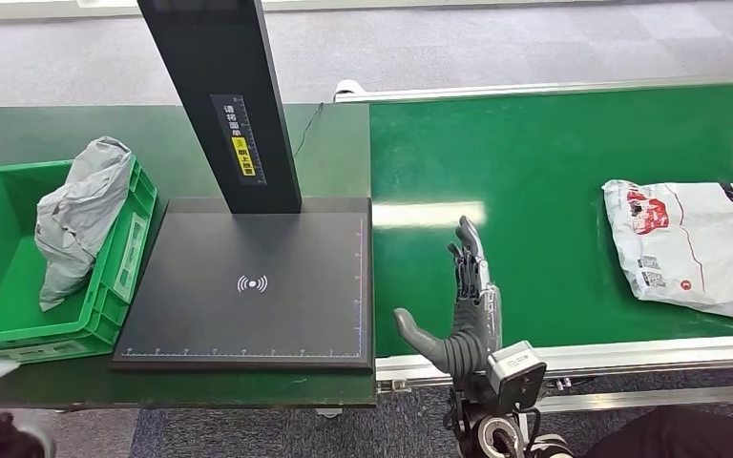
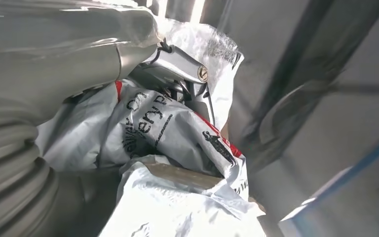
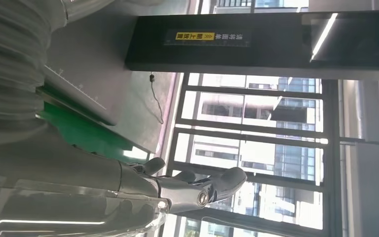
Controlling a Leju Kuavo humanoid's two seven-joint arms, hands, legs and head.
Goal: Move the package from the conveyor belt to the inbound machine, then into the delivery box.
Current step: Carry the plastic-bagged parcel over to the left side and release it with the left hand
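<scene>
- A white package (image 1: 695,248) with red and black print lay flat on the green conveyor belt (image 1: 534,172) at the right edge of the head view, part of it cut off by the frame.
- The right hand (image 1: 458,310) stood upright at lower centre of the head view, over the near edge of the belt, well apart from that package; its fingers (image 1: 468,250) were straight and apart, the thumb stuck out to the left, and it held nothing.
- In the right wrist view the same hand (image 3: 177,190) showed its fingers extended with nothing between them.
- In the left wrist view the left hand (image 2: 177,74) was pressed into a crumpled white bag (image 2: 177,133) with black lettering and red marks; whether it gripped the bag could not be told.
- Left of the belt sat the black scanner pad (image 1: 248,286) with a white wireless mark, and a black post (image 1: 224,95) with a yellow label rose from its far edge.
- At the far left a green crate (image 1: 5,286) held a grey bag (image 1: 81,215) leaning against its right wall.
- Pad and crate rested on a dark green surface (image 1: 334,153).
</scene>
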